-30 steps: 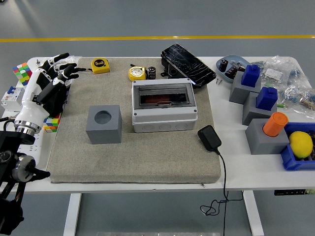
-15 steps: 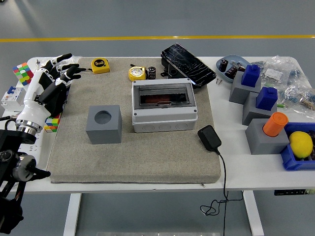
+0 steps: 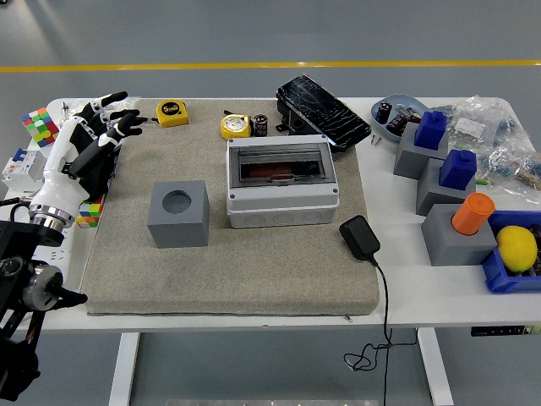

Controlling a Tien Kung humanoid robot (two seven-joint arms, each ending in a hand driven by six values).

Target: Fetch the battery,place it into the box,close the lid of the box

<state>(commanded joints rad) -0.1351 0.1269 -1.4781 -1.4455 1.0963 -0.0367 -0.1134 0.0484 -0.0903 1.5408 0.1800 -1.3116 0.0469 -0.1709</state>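
White surface with grey mat (image 3: 228, 271), left hand (image 3: 100, 127) fingers spread and empty at far-left corner, battery (image 3: 260, 125) upright to its right beyond the open box (image 3: 282, 182), beside yellow tape measure (image 3: 236, 126).

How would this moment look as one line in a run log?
left hand: open, far-left of mat | battery: untouched behind box | right hand: unseen

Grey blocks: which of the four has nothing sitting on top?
The grey block on the mat, left of the box; its round socket is empty. The three at the right carry blue or orange pieces.
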